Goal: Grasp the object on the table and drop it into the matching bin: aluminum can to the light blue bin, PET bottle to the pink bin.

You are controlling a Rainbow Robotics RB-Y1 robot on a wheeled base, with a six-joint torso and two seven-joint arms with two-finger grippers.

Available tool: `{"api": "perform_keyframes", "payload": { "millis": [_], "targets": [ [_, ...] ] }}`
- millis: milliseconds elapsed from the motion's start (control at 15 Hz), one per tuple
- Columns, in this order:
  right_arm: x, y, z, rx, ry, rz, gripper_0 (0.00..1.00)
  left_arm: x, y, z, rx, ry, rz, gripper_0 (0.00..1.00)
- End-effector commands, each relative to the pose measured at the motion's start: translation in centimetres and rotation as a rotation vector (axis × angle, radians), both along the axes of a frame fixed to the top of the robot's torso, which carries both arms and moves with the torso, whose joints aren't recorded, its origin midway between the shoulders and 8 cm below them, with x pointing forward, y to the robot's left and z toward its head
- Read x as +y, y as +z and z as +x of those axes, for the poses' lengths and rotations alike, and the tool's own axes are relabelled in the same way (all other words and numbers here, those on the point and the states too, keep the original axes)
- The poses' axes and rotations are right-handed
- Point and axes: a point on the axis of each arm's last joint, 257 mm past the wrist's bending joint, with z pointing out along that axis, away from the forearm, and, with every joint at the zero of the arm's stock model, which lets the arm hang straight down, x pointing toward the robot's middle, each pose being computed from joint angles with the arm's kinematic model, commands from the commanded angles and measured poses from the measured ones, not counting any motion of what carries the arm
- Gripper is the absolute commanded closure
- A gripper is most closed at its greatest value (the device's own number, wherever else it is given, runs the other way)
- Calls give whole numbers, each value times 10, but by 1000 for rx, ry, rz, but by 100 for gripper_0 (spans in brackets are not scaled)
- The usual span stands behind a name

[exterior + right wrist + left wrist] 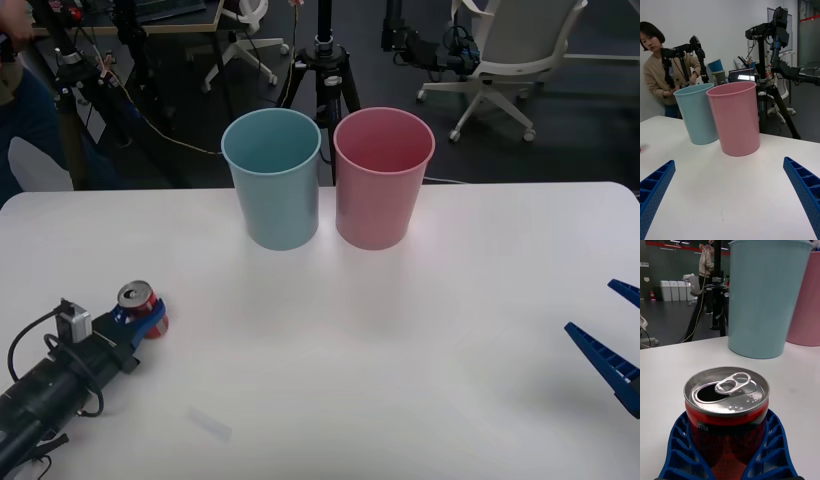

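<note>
The aluminum can (pixel 136 298) (pixel 726 390), red with an opened silver top, stands upright on the white table (pixel 400 340) near its left front. My left gripper (pixel 140 314) (pixel 726 453) is shut on the can, its blue fingers (pixel 675 442) hugging both sides low down. The light blue bin (pixel 272 180) (pixel 767 300) (pixel 696 112) and the pink bin (pixel 382 180) (pixel 735 116) (pixel 807 303) stand side by side at the far middle of the table, blue on the left. At the right edge my right gripper (pixel 615 325) (pixel 730 202) is open and holds nothing.
A small pale scrap (pixel 210 423) lies on the table near the front left. Behind the table's far edge stand camera tripods (pixel 325 70) and an office chair (pixel 510 50). Wide bare tabletop lies between the can and the bins.
</note>
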Motion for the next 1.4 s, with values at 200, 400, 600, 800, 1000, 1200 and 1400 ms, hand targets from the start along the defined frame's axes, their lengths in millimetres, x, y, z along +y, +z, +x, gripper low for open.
{"api": "perform_keyframes", "payload": {
  "millis": [200, 400, 600, 800, 1000, 1200, 1400],
  "targets": [
    [0, 0, 0, 0, 0, 0, 0, -6, 37, -13, -5, -32, -30, 100],
    [0, 0, 0, 0, 0, 0, 0, -12, 62, -32, 15, -39, -43, 100],
    [0, 0, 0, 0, 0, 0, 0, -28, 94, -43, 29, -51, -56, 100],
    [0, 0, 0, 0, 0, 0, 0, -38, 127, -48, 29, -59, -67, 100],
    [0, 0, 0, 0, 0, 0, 0, -47, 154, -49, 29, -95, -93, 100],
    [0, 0, 0, 0, 0, 0, 0, -46, 174, -49, 15, -117, -55, 100],
    [0, 0, 0, 0, 0, 0, 0, -48, 209, -40, -25, -134, -5, 100]
  ]
}}
